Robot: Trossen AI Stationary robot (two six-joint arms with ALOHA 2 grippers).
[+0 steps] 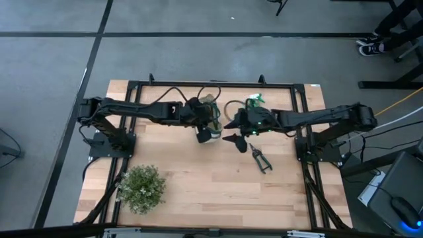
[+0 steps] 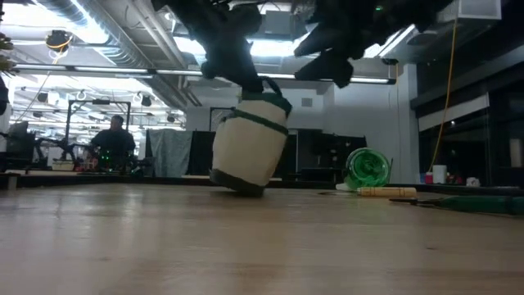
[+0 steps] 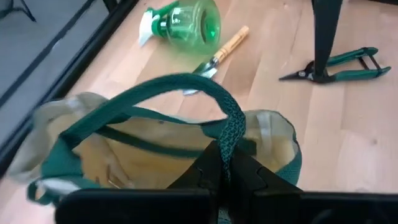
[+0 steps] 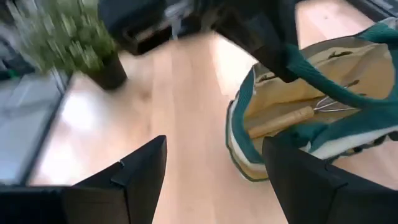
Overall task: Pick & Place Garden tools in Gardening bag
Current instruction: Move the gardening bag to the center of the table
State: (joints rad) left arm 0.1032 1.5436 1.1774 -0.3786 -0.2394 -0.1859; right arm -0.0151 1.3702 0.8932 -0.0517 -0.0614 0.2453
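From where I stand the job looks about a quarter done: the small cream canvas gardening bag with dark green trim and looped straps [image 2: 250, 141] already has the wooden-shafted mini rake with wire tines [image 4: 297, 117] lying inside it, and that is the only tool I can see in there. The left gripper [image 3: 225, 169] is clamped tight on one green strap [image 3: 168, 87] and has the bag hoisted and tilted, so that only its bottom edge seems to touch the pale wooden table [image 1: 198, 192] near the far middle. The right gripper [image 4: 214, 168] hangs just beside the bag over bare wood with its two dark fingers spread wide and nothing between them, so I judge it is moving in to take hold of the bag. Three things are left out on the table: the translucent green spray bottle [image 3: 186, 23] lying on its side near the far edge, the silver trowel with a light wooden handle [image 3: 219, 52] just beside the bottle, and the dark pruning shears with green handles [image 3: 339, 65] lying flat on the right arm's side, a little apart from the other two. The bushy green potted plant [image 1: 141, 188] sits well away at the near left corner and is no part of the job. As for brands, labels or lettering, I can read none on the bag, the bottle or the tools; whatever the bottle may carry is too small to make out
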